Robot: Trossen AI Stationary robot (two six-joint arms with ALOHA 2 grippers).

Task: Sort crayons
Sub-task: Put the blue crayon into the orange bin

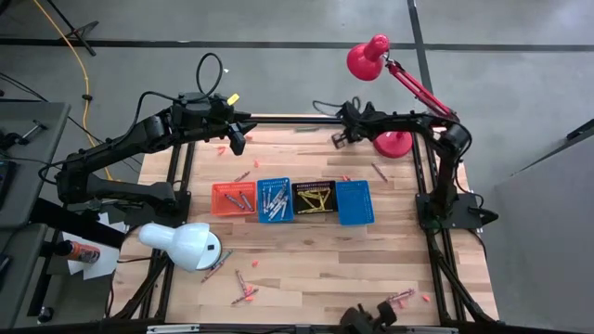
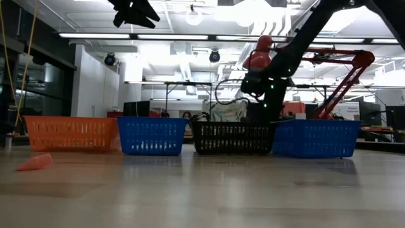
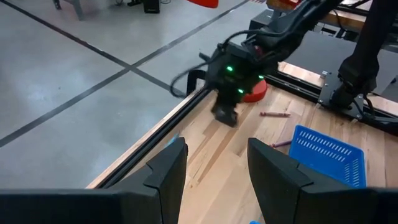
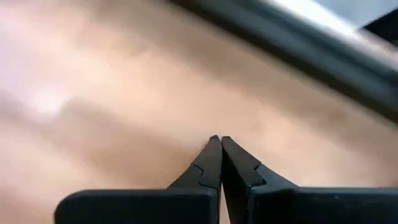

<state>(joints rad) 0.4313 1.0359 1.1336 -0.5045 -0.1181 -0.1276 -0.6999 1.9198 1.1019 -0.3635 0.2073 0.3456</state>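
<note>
Loose crayons (image 1: 243, 295) lie near the bench's front edge, more fill the baskets (image 1: 292, 200) mid-bench, and at the far edge the left gripper (image 1: 238, 141) hovers spread and empty, the right gripper (image 1: 340, 139) pressed shut: apparently between picks, next reaching for a stray.

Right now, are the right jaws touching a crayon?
Apart. The right wrist view shows the right gripper shut on nothing, only bare table at its tips; in the high view the nearest crayon lies off to its side.
</note>
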